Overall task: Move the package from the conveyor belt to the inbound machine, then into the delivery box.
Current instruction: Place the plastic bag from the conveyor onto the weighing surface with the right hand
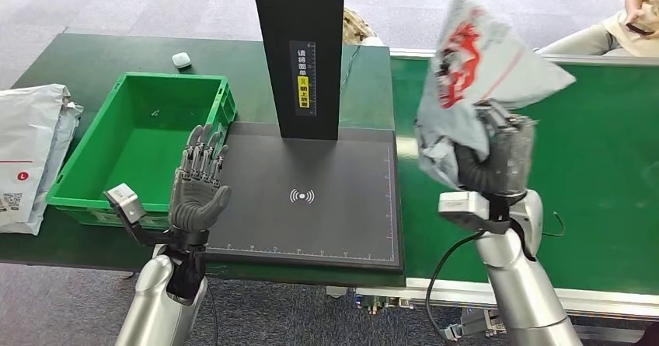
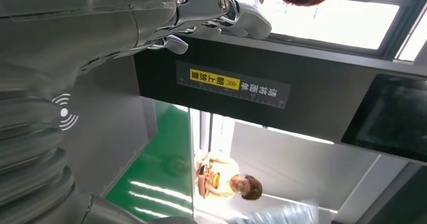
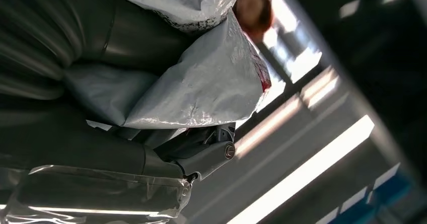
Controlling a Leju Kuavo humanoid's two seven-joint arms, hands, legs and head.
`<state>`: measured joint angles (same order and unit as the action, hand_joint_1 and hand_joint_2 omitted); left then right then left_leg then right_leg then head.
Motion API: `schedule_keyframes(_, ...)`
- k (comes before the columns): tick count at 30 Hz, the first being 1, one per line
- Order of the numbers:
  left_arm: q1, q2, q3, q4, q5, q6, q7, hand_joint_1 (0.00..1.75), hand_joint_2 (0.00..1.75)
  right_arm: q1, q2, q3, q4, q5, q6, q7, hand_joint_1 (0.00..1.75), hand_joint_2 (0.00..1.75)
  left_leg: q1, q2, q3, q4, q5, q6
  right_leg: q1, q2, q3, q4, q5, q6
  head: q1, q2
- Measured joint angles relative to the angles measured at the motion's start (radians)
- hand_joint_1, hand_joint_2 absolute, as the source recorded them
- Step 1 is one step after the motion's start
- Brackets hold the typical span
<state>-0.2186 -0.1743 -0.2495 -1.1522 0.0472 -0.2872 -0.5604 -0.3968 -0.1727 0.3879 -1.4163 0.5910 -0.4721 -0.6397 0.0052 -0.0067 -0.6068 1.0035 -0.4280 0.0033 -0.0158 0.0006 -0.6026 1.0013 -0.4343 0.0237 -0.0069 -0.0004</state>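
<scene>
My right hand (image 1: 497, 155) grips a grey plastic package (image 1: 474, 74) with red print and holds it up above the green conveyor belt (image 1: 606, 175). In the right wrist view the crinkled package (image 3: 201, 88) lies pressed against my fingers (image 3: 201, 158). My left hand (image 1: 198, 186) is open, upright with fingers close together, over the left edge of the dark inbound machine platform (image 1: 311, 206). The green delivery box (image 1: 144, 140) stands just left of that hand. The machine's black post (image 1: 299, 50) rises behind the platform, and its label (image 2: 231, 85) shows in the left wrist view.
White packages (image 1: 31, 152) lie on the table left of the box. A small white object (image 1: 181, 60) sits behind the box. A person (image 1: 622, 27) sits at the far right beyond the belt. A cable (image 1: 443, 276) hangs by my right forearm.
</scene>
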Motion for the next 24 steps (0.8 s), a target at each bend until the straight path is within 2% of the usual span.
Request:
schedule_keyframes(3, -0.002, 0.0, -0.001, 0.009, -0.007, -0.01, -0.013, 0.0, 1.75, -0.029, -0.009, 0.12, 0.067, 0.102, 0.183, 0.073, 1.75, 1.75, 0.0, 0.0, 0.0, 0.0, 0.0, 0.0, 0.0, -0.001, 0.0, 0.0, 0.0, 0.0, 0.0, 0.0)
schedule_keyframes(5, -0.001, 0.001, -0.001, 0.013, -0.01, -0.016, -0.019, 0.0, 1.75, -0.043, -0.012, 0.184, 0.119, 0.145, 0.245, 0.099, 1.75, 1.75, 0.0, -0.002, -0.001, 0.0, 0.0, 0.0, 0.0, -0.002, 0.0, 0.0, 0.0, 0.0, 0.0, 0.0)
schedule_keyframes(9, 0.002, 0.003, 0.0, 0.019, -0.013, -0.019, -0.026, 0.0, 1.75, -0.06, -0.013, 0.258, 0.186, 0.161, 0.3, 0.121, 1.75, 1.75, 0.0, -0.002, -0.002, 0.0, 0.0, 0.0, 0.0, -0.002, -0.001, 0.0, 0.0, 0.0, 0.0, 0.0)
schedule_keyframes(13, 0.002, 0.005, 0.0, 0.022, -0.019, -0.021, -0.026, 0.0, 1.75, -0.113, -0.008, 0.325, 0.287, 0.151, 0.512, 0.175, 1.75, 1.75, 0.0, -0.001, -0.001, 0.0, -0.001, 0.001, 0.0, -0.001, -0.001, 0.0, 0.0, 0.0, 0.0, 0.0)
schedule_keyframes(15, 0.002, 0.005, 0.0, 0.025, -0.02, -0.021, -0.025, 0.0, 1.75, -0.15, 0.003, 0.37, 0.379, 0.153, 0.585, 0.195, 1.75, 1.75, 0.0, -0.001, -0.001, 0.0, 0.0, 0.001, 0.0, -0.001, 0.0, 0.0, 0.0, 0.0, 0.0, 0.0)
schedule_keyframes(19, -0.001, 0.006, 0.0, 0.03, -0.02, -0.021, -0.019, 0.0, 1.75, -0.224, 0.022, 0.458, 0.553, 0.152, 0.657, 0.207, 1.75, 1.75, 0.0, 0.0, 0.003, 0.0, 0.0, 0.0, 0.0, 0.001, 0.002, 0.0, 0.0, 0.0, 0.0, 0.0)
schedule_keyframes(24, -0.008, 0.006, 0.0, 0.035, -0.02, -0.017, -0.014, 0.0, 1.75, -0.275, 0.023, 0.516, 0.649, 0.131, 0.671, 0.19, 1.75, 1.75, 0.0, 0.001, 0.009, 0.0, -0.001, -0.001, 0.001, 0.002, 0.007, 0.0, 0.0, -0.001, 0.0, 0.0)
